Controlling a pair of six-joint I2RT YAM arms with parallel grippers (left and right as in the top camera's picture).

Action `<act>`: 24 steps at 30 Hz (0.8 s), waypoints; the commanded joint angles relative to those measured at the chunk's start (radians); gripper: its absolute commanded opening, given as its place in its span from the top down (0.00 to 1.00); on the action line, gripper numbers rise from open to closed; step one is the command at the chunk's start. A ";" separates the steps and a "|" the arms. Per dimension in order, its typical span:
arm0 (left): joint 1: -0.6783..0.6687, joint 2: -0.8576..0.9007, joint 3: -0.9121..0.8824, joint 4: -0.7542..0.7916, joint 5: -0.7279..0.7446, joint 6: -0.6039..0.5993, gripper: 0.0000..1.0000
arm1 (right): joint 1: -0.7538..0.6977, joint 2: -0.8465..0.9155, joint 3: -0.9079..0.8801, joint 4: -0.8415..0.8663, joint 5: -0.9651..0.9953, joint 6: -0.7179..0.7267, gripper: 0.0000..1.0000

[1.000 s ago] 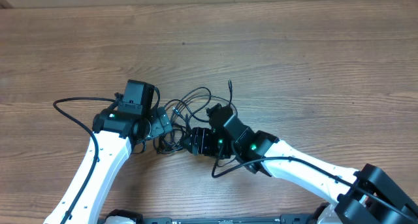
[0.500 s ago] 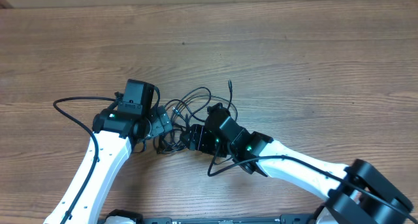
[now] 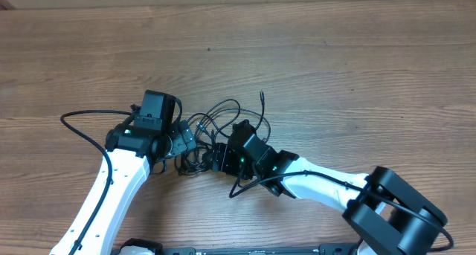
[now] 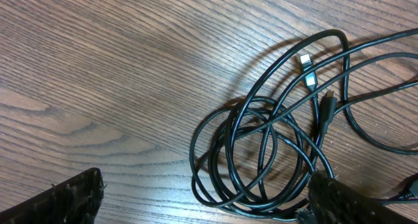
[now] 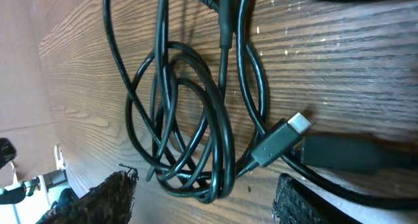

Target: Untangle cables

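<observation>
**knotfan:** Black-padded left gripper [image 4: 206,185] spread all the way, empty, hanging over the cables [image 4: 251,134] with the coil crowded toward one side. Right gripper [image 5: 202,192] about half spread, straddling the coiled end, not pinching anything as far as visible. Just past its tips, a silver-tipped plug [image 5: 282,140] lying across the loops. Whole bundle between both grippers on the wooden table [image 3: 357,62]. Any tips for the first pull?

**wirewrangler:** Would go for one strand, not the whole coil. Drop the right tips onto the cord just behind that plug, close gently, then draw it slowly away from the coil. Pin the loops with the left to stop them dragging along. Avoid grabbing several loops at once, likely to just tighten the knot; stop and regrip at any sign of the bundle sliding
</observation>
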 commanded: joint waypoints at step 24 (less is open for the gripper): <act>-0.006 0.003 0.011 -0.030 -0.019 -0.010 0.02 | 0.015 0.056 0.013 0.088 -0.004 0.056 0.96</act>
